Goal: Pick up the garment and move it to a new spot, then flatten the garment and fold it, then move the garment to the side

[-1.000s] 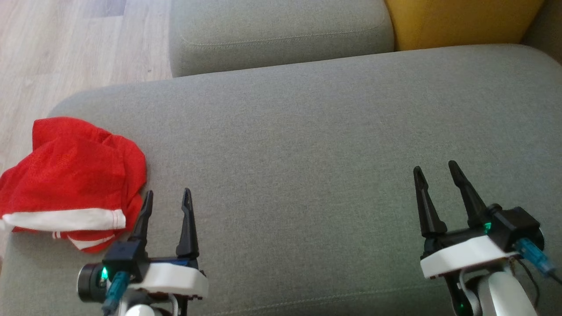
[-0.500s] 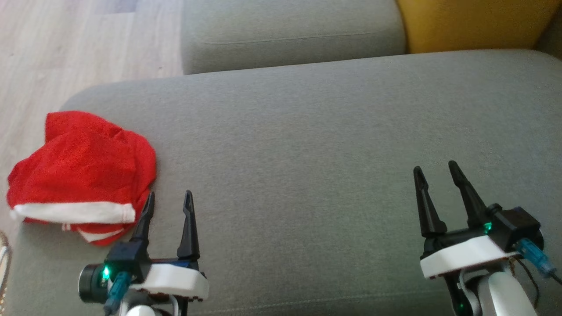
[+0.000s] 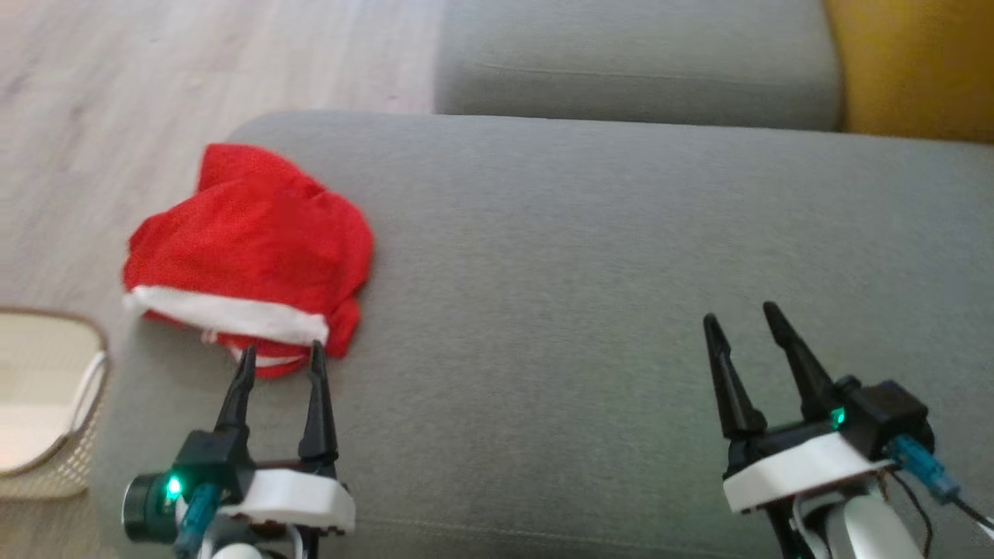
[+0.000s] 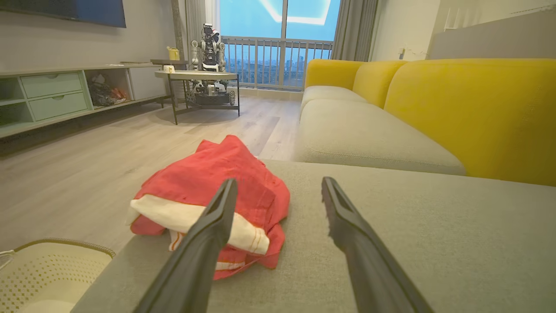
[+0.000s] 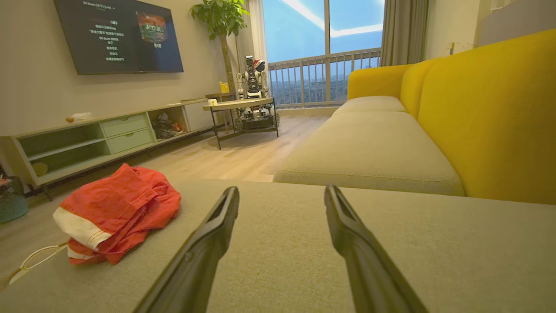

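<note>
The garment [image 3: 252, 252] is a crumpled red piece with a white band, lying at the left end of the grey sofa cushion [image 3: 606, 256]. It also appears in the left wrist view [image 4: 208, 195] and the right wrist view [image 5: 117, 208]. My left gripper [image 3: 279, 355] is open, its fingertips right at the garment's near edge, nothing between them. In its own view the left gripper [image 4: 278, 187] points at the garment's right side. My right gripper [image 3: 742, 317] hovers open and empty over bare cushion far to the right, as its own view [image 5: 282, 193] shows.
A cream perforated basket [image 3: 46, 404] stands on the wood floor beside the cushion's left end. A second grey cushion [image 3: 637, 70] and a yellow backrest [image 3: 916, 70] lie beyond. A low table [image 5: 239, 106] and TV shelf [image 5: 95, 139] stand across the room.
The head camera has turned left, so the scene slid right and the basket came into view. The left gripper's tips now reach the garment's near edge. Both grippers stay open.
</note>
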